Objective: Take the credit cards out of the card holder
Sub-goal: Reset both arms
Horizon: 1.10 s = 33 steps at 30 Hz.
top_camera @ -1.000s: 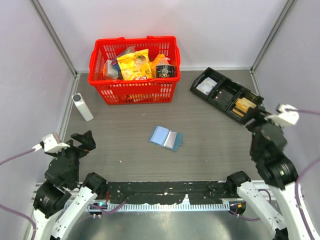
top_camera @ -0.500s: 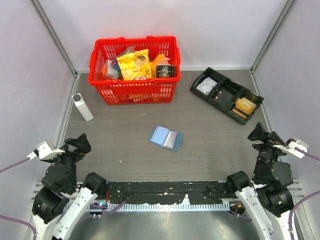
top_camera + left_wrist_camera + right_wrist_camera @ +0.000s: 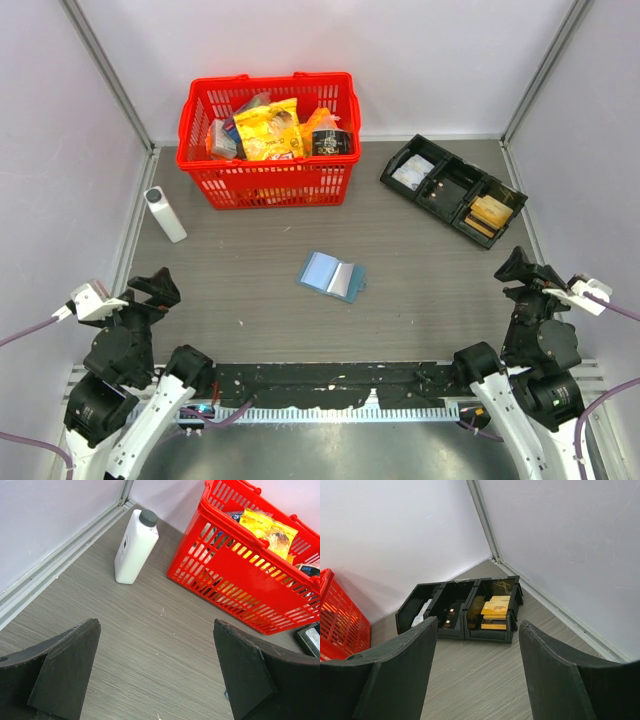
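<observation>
Right gripper (image 3: 521, 274) has pulled back; only overhead shows the card holder (image 3: 332, 276).

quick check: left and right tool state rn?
Left tool: open, holding nothing.
Right tool: open, holding nothing.

Worktop (image 3: 250, 300): bare grey surface across the near and middle zones, open on all sides of the card holder (image 3: 332, 276), which lies flat and alone at centre. Far left: red basket (image 3: 268, 140), tall-walled and full, by the back wall. Left edge: white bottle (image 3: 165, 214), near the side wall, with an open lane between it and the basket. Far right: black compartment tray (image 3: 455, 188), low, set diagonally near the corner. An open gap separates basket and tray.
</observation>
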Each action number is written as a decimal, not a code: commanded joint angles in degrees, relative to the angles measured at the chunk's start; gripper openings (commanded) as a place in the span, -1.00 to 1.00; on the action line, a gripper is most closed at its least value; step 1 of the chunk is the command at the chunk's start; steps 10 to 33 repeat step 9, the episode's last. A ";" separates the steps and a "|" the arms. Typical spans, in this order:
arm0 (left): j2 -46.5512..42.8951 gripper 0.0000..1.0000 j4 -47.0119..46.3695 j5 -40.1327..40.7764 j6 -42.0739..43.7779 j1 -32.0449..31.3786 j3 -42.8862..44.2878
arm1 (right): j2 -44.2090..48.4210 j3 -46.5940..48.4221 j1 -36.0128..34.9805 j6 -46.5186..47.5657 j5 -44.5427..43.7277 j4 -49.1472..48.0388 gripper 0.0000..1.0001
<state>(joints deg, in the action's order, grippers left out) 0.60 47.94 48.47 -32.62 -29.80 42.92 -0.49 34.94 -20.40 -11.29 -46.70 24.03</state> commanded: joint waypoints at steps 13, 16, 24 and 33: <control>-3.15 0.99 0.13 2.07 -1.30 0.36 0.24 | 0.23 0.66 -0.08 -0.05 -2.70 -0.57 0.40; -3.15 0.99 0.13 2.07 -1.30 0.36 0.24 | 0.23 0.66 -0.08 -0.05 -2.70 -0.57 0.40; -3.15 0.99 0.13 2.07 -1.30 0.36 0.24 | 0.23 0.66 -0.08 -0.05 -2.70 -0.57 0.40; -3.15 0.99 0.13 2.07 -1.30 0.36 0.24 | 0.23 0.66 -0.08 -0.05 -2.70 -0.57 0.40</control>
